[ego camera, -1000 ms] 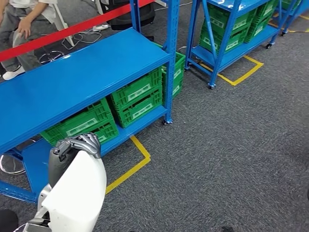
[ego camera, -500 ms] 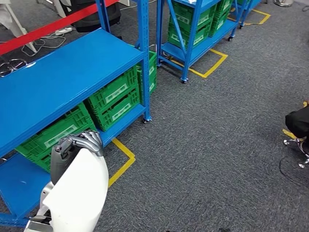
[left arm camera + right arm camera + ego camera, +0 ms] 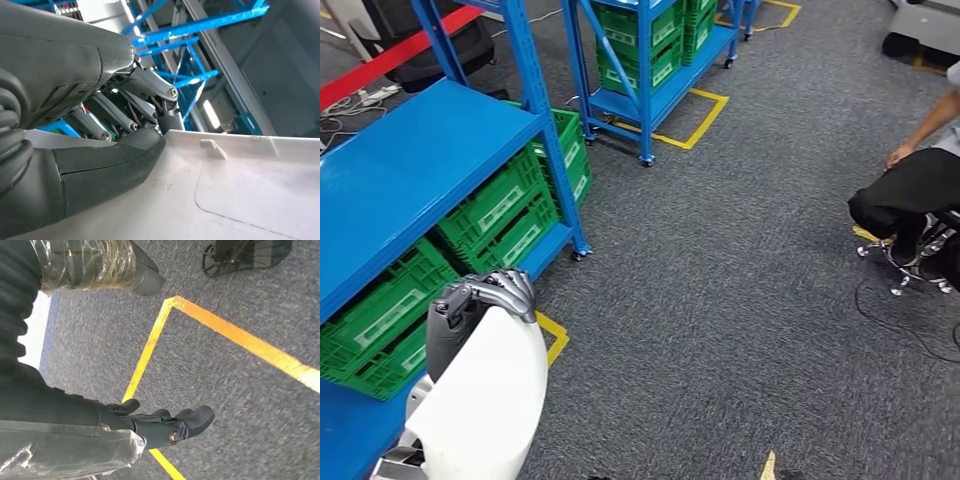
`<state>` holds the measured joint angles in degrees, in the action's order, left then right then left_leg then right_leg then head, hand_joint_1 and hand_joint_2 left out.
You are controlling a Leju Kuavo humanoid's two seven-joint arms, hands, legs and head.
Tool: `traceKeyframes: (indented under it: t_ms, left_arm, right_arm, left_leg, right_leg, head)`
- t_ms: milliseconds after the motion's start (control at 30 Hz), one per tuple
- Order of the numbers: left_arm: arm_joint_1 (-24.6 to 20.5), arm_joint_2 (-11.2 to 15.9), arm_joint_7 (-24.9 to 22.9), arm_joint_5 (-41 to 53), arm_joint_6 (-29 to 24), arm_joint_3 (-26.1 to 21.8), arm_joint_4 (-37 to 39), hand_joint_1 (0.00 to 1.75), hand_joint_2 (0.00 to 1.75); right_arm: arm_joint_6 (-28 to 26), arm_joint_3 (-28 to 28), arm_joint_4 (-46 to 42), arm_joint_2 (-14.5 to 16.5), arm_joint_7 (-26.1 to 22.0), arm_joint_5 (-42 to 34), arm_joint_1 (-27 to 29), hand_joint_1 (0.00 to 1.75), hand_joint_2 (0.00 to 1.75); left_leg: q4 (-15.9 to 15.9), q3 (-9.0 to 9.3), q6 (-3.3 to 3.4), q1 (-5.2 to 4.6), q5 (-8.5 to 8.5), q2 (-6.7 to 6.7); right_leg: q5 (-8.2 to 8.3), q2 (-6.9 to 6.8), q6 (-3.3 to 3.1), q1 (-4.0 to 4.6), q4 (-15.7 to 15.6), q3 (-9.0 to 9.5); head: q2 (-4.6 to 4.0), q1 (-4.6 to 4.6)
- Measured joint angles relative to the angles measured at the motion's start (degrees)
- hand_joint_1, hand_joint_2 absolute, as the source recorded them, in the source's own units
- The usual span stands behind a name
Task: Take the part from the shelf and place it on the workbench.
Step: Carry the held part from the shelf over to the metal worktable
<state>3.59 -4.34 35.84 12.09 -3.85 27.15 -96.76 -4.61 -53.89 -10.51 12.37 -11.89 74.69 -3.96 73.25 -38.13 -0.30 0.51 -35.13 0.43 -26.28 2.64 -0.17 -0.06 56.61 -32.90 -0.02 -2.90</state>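
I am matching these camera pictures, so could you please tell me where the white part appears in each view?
Head view: the white part is at lower left, gripped on its upper edge by the left robot hand.
Left wrist view: it spans the lower half, under the thumb.
Right wrist view: I cannot pick it out.
Shared landmark: the blue shelf, seen from both head and left wrist.

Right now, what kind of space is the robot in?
Probably a warehouse-style test floor: blue steel shelving holding green plastic crates, yellow tape boxes marking rack positions on grey carpet. The left hand grips a white part.
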Motion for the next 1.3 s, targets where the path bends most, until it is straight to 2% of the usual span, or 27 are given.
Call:
traceKeyframes:
  t_ms: [67,133,200,233,267,333,400,433,467,500,533,567,633,667,700,767,833,900,933,967,1000,1033,1067,1133,1200,1267,1300]
  left_arm:
    - [-0.02,-0.05,-0.01,0.00,0.00,0.01,0.04,1.75,1.75]
    - [-0.07,-0.09,-0.02,-0.01,-0.01,0.02,0.06,1.75,1.75]
    - [-0.17,-0.13,-0.05,-0.03,-0.02,0.02,0.10,1.75,1.75]
    - [-0.23,-0.22,-0.09,-0.08,-0.02,0.03,0.11,1.75,1.75]
    - [-0.31,-0.35,-0.15,-0.12,-0.01,0.05,0.13,1.75,1.75]
    - [-0.43,-0.66,-0.27,-0.26,0.03,0.11,0.15,1.75,1.75]
    - [-0.38,-0.77,-0.36,-0.45,0.08,0.09,0.22,1.75,1.75]
    - [-0.33,-0.76,-0.33,-0.56,0.08,0.07,0.29,1.75,1.75]
    - [-0.30,-0.75,-0.25,-0.65,0.05,0.04,0.36,1.75,1.75]
    - [-0.30,-0.76,-0.13,-0.74,0.01,0.03,0.42,1.75,1.75]
    - [-0.31,-0.79,-0.02,-0.86,-0.03,0.01,0.46,1.75,1.75]
    - [-0.33,-0.86,0.04,-1.10,0.01,-0.02,0.48,1.75,1.75]
    - [-0.40,-1.03,-0.02,-1.89,0.32,-0.08,0.50,1.75,1.75]
    - [-0.46,-1.09,-0.07,-2.37,0.54,-0.11,0.50,1.75,1.75]
    - [-0.52,-1.10,-0.10,-2.73,0.69,-0.16,0.50,1.75,1.75]
    - [-0.71,-1.08,0.02,-3.10,0.73,-0.30,0.50,1.75,1.75]
    - [-0.97,-1.05,0.26,-3.11,0.58,-0.56,0.50,1.75,1.75]
    - [-1.09,-0.94,0.40,-3.02,0.39,-1.00,0.55,1.75,1.75]
    - [-1.08,-0.86,0.44,-2.93,0.26,-1.23,0.60,1.75,1.75]
    - [-1.08,-0.78,0.44,-2.79,0.13,-1.46,0.67,1.75,1.75]
    - [-1.11,-0.70,0.44,-2.65,0.01,-1.64,0.74,1.75,1.75]
    - [-1.16,-0.64,0.44,-2.54,-0.08,-1.81,0.79,1.75,1.75]
    - [-1.23,-0.61,0.45,-2.46,-0.14,-1.94,0.83,1.75,1.75]
    - [-1.39,-0.56,0.48,-2.42,-0.21,-2.22,0.85,1.75,1.75]
    - [-1.49,-0.52,0.54,-2.35,-0.26,-2.53,0.86,1.75,1.75]
    - [-1.60,-0.57,0.63,-2.26,-0.28,-2.78,0.87,1.75,1.75]
    - [-1.66,-0.62,0.66,-2.21,-0.28,-2.85,0.87,1.75,1.75]
  right_arm:
    - [-0.01,-0.04,0.00,-0.02,0.00,0.00,0.03,0.00,1.75]
    - [0.01,-0.11,0.01,-0.02,0.02,-0.01,-0.04,0.00,1.75]
    - [0.02,-0.30,0.01,-0.02,0.08,-0.04,-0.01,0.00,1.75]
    - [0.03,-0.39,0.01,-0.02,0.09,-0.05,0.08,0.00,1.75]
    - [0.03,-0.48,0.01,-0.03,0.10,-0.06,0.21,0.00,1.75]
    - [0.05,-0.54,0.01,-0.05,0.08,-0.07,0.25,0.00,1.75]
    - [0.12,-0.56,0.00,-0.07,0.07,-0.07,0.05,0.00,1.75]
    - [0.18,-0.56,0.01,-0.07,0.08,-0.06,0.00,0.00,1.75]
    - [0.22,-0.56,0.01,-0.07,0.09,-0.05,0.03,0.00,1.75]
    - [0.26,-0.57,0.01,-0.08,0.10,-0.04,0.10,0.00,1.75]
    - [0.26,-0.59,0.01,-0.11,0.11,-0.03,0.16,0.00,1.75]
    - [0.25,-0.61,0.01,-0.15,0.10,-0.02,0.17,0.00,1.75]
    - [0.24,-0.64,0.00,-0.24,0.00,-0.01,-0.02,0.00,1.75]
    - [0.22,-0.64,0.00,-0.26,-0.07,0.01,-0.13,0.00,1.75]
    - [0.22,-0.64,0.00,-0.29,-0.13,0.03,-0.19,0.00,1.75]
    - [0.24,-0.65,0.00,-0.35,-0.17,0.09,-0.11,0.00,1.75]
    - [0.25,-0.68,0.00,-0.40,-0.17,0.14,-0.04,0.00,1.75]
    - [0.27,-0.72,0.00,-0.43,-0.17,0.18,-0.13,0.00,1.75]
    - [0.29,-0.73,0.00,-0.44,-0.17,0.19,-0.18,0.00,1.75]
    - [0.31,-0.74,0.00,-0.44,-0.16,0.19,-0.17,0.00,1.75]
    - [0.32,-0.76,0.00,-0.45,-0.16,0.19,-0.13,0.00,1.75]
    - [0.34,-0.78,0.00,-0.47,-0.15,0.18,-0.10,0.00,1.75]
    - [0.36,-0.79,0.00,-0.49,-0.15,0.17,-0.08,0.00,1.75]
    - [0.43,-0.80,0.00,-0.50,-0.15,0.19,-0.14,0.00,1.75]
    - [0.52,-0.80,0.00,-0.50,-0.16,0.22,-0.19,0.00,1.75]
    - [0.59,-0.80,0.00,-0.52,-0.16,0.26,-0.03,0.00,1.75]
    - [0.60,-0.80,0.00,-0.55,-0.16,0.28,0.08,0.00,1.75]
  left_leg:
    - [-5.98,2.69,0.43,0.01,4.29,-0.99]
    - [-12.66,5.64,0.87,0.15,7.11,-3.48]
    - [-14.96,6.43,1.04,0.16,7.20,-4.72]
    - [-15.34,6.48,1.14,0.15,7.20,-4.29]
    - [-15.49,6.50,1.37,0.16,7.37,-3.68]
    - [-15.97,6.65,1.92,0.27,7.68,-2.23]
    - [-16.07,6.67,2.22,0.20,7.68,-0.56]
    - [-16.07,6.65,2.28,0.15,7.64,0.32]
    - [-16.06,6.65,2.30,0.12,7.60,1.14]
    - [-16.05,6.66,2.28,0.11,7.54,1.89]
    - [-16.04,6.72,2.20,0.10,7.47,2.58]
    - [-16.04,6.84,2.07,0.10,7.35,3.22]
    - [-15.96,7.13,1.59,-0.19,7.00,4.35]
    - [-15.91,7.24,1.32,-0.37,6.89,4.82]
    - [-15.88,7.32,1.07,-0.52,6.82,5.29]
    - [-15.83,7.46,0.54,-0.42,6.62,5.94]
    - [-13.89,6.83,0.01,-0.13,4.93,3.99]
    - [-7.35,3.98,-0.24,0.03,1.31,1.02]
    - [-3.35,2.09,-0.26,0.04,-0.35,0.34]
    - [-0.44,0.59,-0.24,0.04,-1.12,0.10]
    - [0.52,-0.07,-0.16,0.03,-0.66,0.02]
    - [-0.74,0.29,-0.01,0.04,0.90,-0.12]
    - [-3.84,1.57,0.19,0.05,3.19,-0.58]
    - [-11.13,4.70,0.65,0.25,6.69,-3.35]
    - [-14.50,6.00,0.86,0.30,7.32,-5.27]
    - [-15.07,6.06,1.20,0.23,7.42,-4.32]
    - [-15.34,6.14,1.51,0.26,7.60,-3.64]
  right_leg:
    - [0.01,1.68,0.05,0.02,0.19,0.05]
    - [0.04,3.07,0.36,0.08,0.55,-0.22]
    - [0.27,4.18,1.04,-0.09,0.73,-0.92]
    - [0.45,4.74,1.45,-0.24,0.68,-1.30]
    - [0.44,4.59,1.80,-0.33,0.79,-1.67]
    - [-1.20,1.95,2.37,-0.21,3.36,-3.26]
    - [-4.88,-1.28,2.87,-0.20,10.48,-6.73]
    - [-6.44,-1.86,3.12,-0.32,14.29,-8.53]
    - [-7.14,-2.09,3.31,-0.45,16.78,-9.67]
    - [-6.75,-2.23,3.45,-0.55,17.10,-9.72]
    - [-5.37,-2.51,3.51,-0.62,15.01,-8.50]
    - [-3.48,-3.29,3.49,-0.64,11.12,-6.30]
    - [-1.02,-5.95,3.07,-0.32,3.38,-1.88]
    - [-0.60,-6.78,2.73,-0.15,1.34,-0.69]
    - [-0.66,-6.92,2.38,0.02,0.71,-0.36]
    - [-0.35,-5.58,1.68,-0.04,0.63,-0.44]
    - [-0.05,-4.31,0.99,-0.26,0.39,-0.42]
    - [0.10,-2.90,0.51,-0.36,0.29,-0.40]
    - [0.11,-2.14,0.37,-0.31,0.29,-0.41]
    - [0.13,-1.34,0.31,-0.26,0.30,-0.40]
    - [0.15,-0.51,0.27,-0.20,0.33,-0.39]
    - [0.16,0.35,0.27,-0.16,0.39,-0.37]
    - [0.17,1.20,0.30,-0.14,0.47,-0.34]
    - [0.20,2.69,0.52,-0.14,0.77,-0.53]
    - [0.41,3.88,1.15,-0.29,0.93,-1.16]
    - [0.71,4.88,2.00,-0.55,0.84,-1.83]
    - [0.50,4.33,2.30,-0.54,1.19,-2.22]
  head:
    - [0.00,-0.02]
    - [0.00,0.01]
    - [0.00,0.04]
    - [0.00,0.03]
    - [0.00,0.03]
    - [0.00,0.34]
    - [0.00,0.64]
    - [0.00,0.66]
    - [0.00,0.64]
    - [0.00,0.66]
    - [0.00,0.67]
    - [0.01,0.68]
    - [0.00,0.69]
    - [0.00,0.63]
    - [0.01,0.59]
    - [0.01,0.52]
    - [0.00,0.40]
    - [0.00,0.18]
    - [0.00,0.12]
    - [0.00,0.11]
    - [0.01,0.11]
    - [0.01,0.12]
    - [0.01,0.12]
    - [0.00,0.16]
    - [0.00,0.16]
    - [0.01,0.14]
    - [0.01,0.22]
